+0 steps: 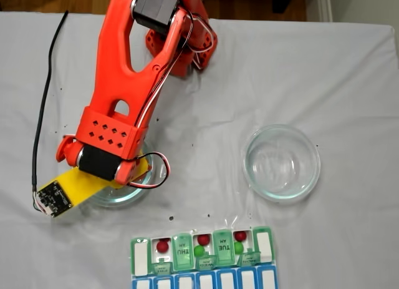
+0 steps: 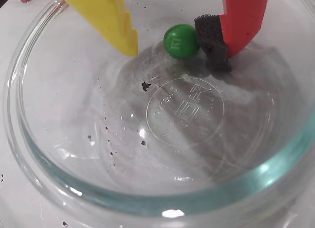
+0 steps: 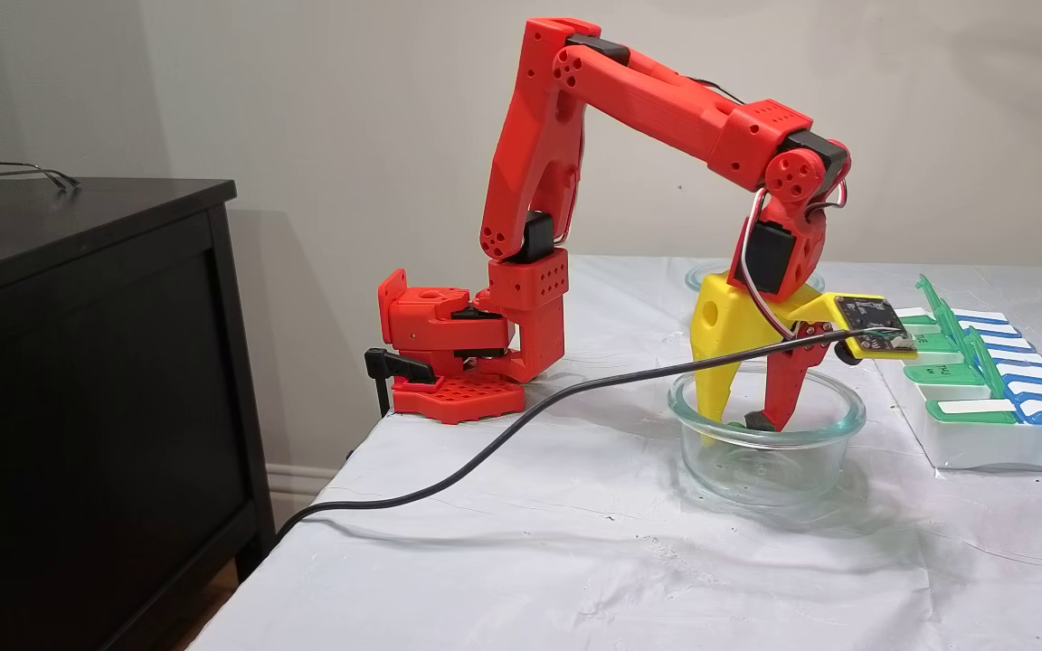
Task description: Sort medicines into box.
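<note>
**Last green ball: pick in hand**

With the yellow-and-red two-finger gripper (image 2: pixel 178 46) lowered inside the round clear glass bowl (image 2: pixel 54 179), jaws apart and straddling one tiny glossy green ball (image 2: pixel 180 41). Yellow finger (image 2: pixel 110 21) just to the left of the ball in the wrist view, a gap showing between; black foam pad (image 2: pixel 211 41) on the red finger touching or all but touching the ball's right side. Not yet clamped. Ball resting on the bowl floor near the far wall, nothing else in the bowl but dark specks.

In a fixed view from above: gripper (image 1: pixel 115 189) over the same bowl (image 1: pixel 156 176); a second clear glass bowl (image 1: pixel 282 164) to the right, seemingly without contents. Flat white pill organizer with translucent green flip lids (image 1: pixel 202 248) at the near table edge, three lids up, already holding three red balls (image 1: pixel 163 245) and two green balls (image 1: pixel 200 250).

Judged step: grasp of the sixth and last medicine, sorting otherwise nearly complete.

Next move calls for: closing the yellow finger onto the ball without nudging it off the pad — round, slick, likely to roll or squirt out. Then a straight lift clear of the bowl rim, a swing toward the organizer, and release over the open compartment lacking a green ball.
</note>
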`<action>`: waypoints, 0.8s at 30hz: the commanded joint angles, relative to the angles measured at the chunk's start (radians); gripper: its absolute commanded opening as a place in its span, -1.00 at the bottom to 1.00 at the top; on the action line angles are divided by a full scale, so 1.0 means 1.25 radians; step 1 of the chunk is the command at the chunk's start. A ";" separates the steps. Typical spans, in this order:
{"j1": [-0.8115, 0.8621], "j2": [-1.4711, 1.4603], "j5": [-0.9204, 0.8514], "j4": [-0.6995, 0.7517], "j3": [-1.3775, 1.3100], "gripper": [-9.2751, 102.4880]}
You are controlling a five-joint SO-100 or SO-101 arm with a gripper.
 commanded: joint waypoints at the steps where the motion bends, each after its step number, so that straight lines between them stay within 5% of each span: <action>1: -0.025 0.006 -0.010 0.018 0.000 -0.39; 24: 0.034 0.225 0.097 -0.171 0.244 -0.79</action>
